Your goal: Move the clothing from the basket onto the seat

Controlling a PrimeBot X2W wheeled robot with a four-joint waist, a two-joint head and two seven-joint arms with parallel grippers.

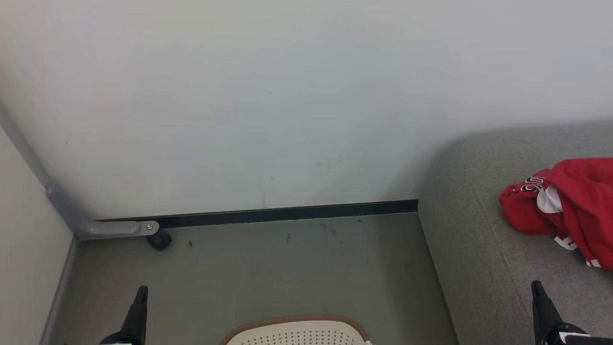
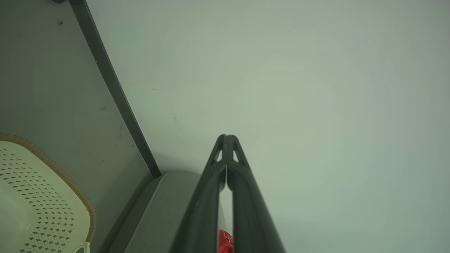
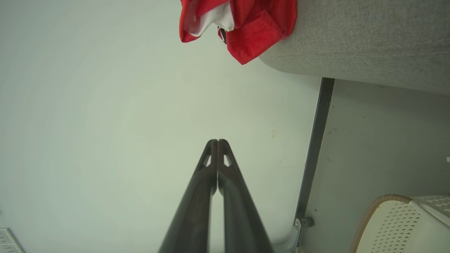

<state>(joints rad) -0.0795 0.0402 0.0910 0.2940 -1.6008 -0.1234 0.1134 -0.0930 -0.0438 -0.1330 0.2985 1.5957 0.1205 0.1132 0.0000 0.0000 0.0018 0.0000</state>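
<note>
Pale wall (image 1: 287,96), grey floor (image 1: 287,273): red clothing (image 1: 570,211) on the seat (image 1: 469,239) at 3 o'clock, lettering unreadable; basket (image 1: 297,334) at 6 o'clock; left claw (image 2: 225,136) and right claw (image 3: 218,141) pressed together.

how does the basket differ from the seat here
The basket is cream perforated plastic with a brown rim; the seat is grey woven fabric. The seat is far bigger than the basket. The seat bears red clothing; what shows of the basket holds none. Both have rounded corners.
</note>
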